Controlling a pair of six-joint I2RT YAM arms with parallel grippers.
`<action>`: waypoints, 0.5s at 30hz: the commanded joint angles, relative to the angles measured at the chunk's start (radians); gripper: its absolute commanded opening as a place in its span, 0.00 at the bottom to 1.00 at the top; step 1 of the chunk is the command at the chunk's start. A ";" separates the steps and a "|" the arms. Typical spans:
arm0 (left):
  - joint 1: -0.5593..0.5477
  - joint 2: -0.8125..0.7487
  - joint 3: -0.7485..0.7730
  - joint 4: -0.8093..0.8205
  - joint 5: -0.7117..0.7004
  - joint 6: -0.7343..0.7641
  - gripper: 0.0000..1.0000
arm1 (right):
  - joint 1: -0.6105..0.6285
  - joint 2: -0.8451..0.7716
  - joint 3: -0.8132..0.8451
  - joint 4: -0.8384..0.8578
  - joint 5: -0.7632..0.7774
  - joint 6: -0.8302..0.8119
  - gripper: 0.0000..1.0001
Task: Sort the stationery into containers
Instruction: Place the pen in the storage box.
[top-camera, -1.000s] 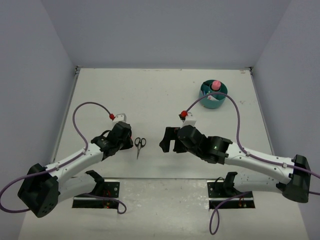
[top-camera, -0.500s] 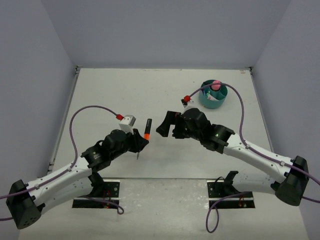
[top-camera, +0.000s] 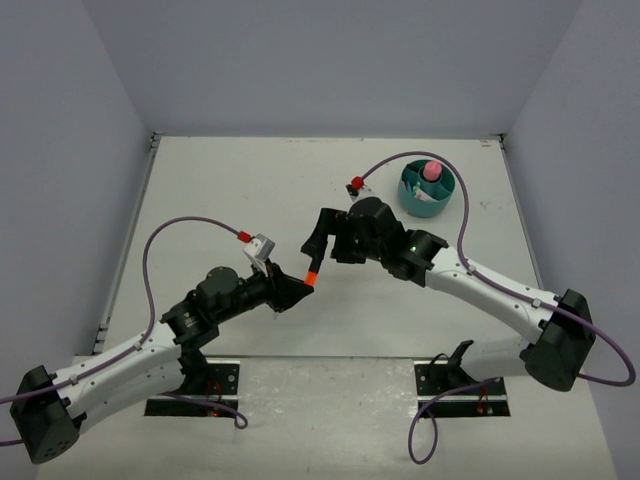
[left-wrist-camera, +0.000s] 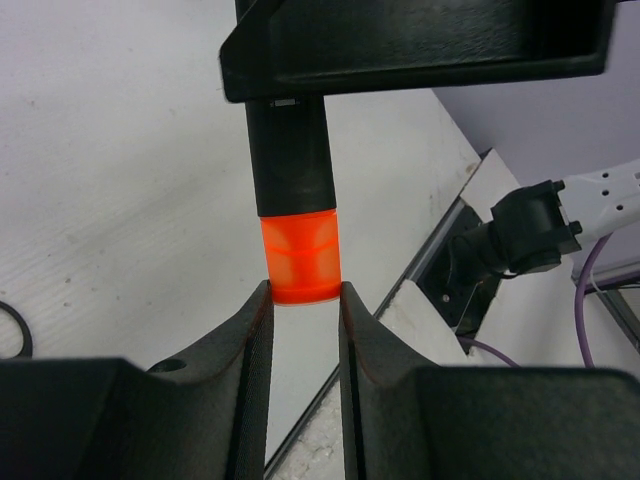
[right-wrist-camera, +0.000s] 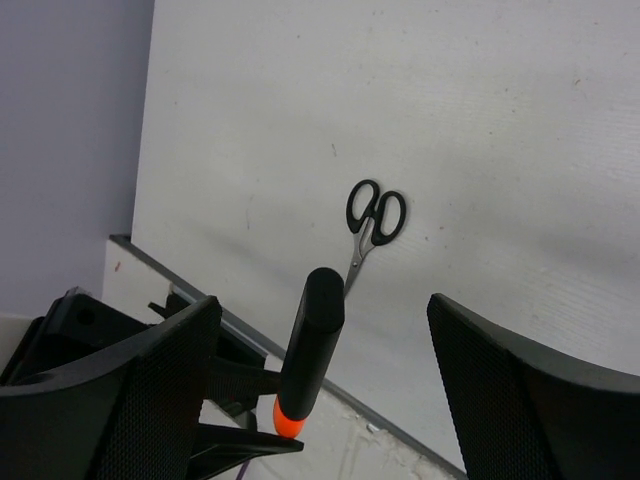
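Observation:
My left gripper (top-camera: 306, 279) is shut on the orange cap end of an orange highlighter (top-camera: 314, 262) and holds it up above the table. In the left wrist view the fingertips (left-wrist-camera: 258, 312) pinch the orange end (left-wrist-camera: 300, 262). The black body rises to my right gripper (top-camera: 322, 240), which is open, with a finger on each side of it. The right wrist view shows the highlighter (right-wrist-camera: 312, 340) between wide-open fingers (right-wrist-camera: 150, 390), not touching them. Black-handled scissors (right-wrist-camera: 373, 218) lie on the table below. The teal organizer (top-camera: 412, 202) stands at the back right with a pink-capped glue stick (top-camera: 431, 170) in it.
Purple cables loop over both arms. The two arm base plates (top-camera: 210, 385) sit at the table's near edge. Grey walls close in the table on three sides.

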 joint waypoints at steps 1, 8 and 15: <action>-0.005 -0.018 -0.022 0.106 0.065 0.017 0.00 | -0.004 0.010 0.026 -0.014 0.014 -0.011 0.85; -0.004 0.004 -0.028 0.148 0.092 0.020 0.00 | -0.004 0.001 0.013 0.043 -0.058 -0.042 0.41; -0.005 0.040 0.010 0.068 -0.053 0.024 0.21 | -0.006 -0.086 -0.049 0.082 -0.048 -0.055 0.00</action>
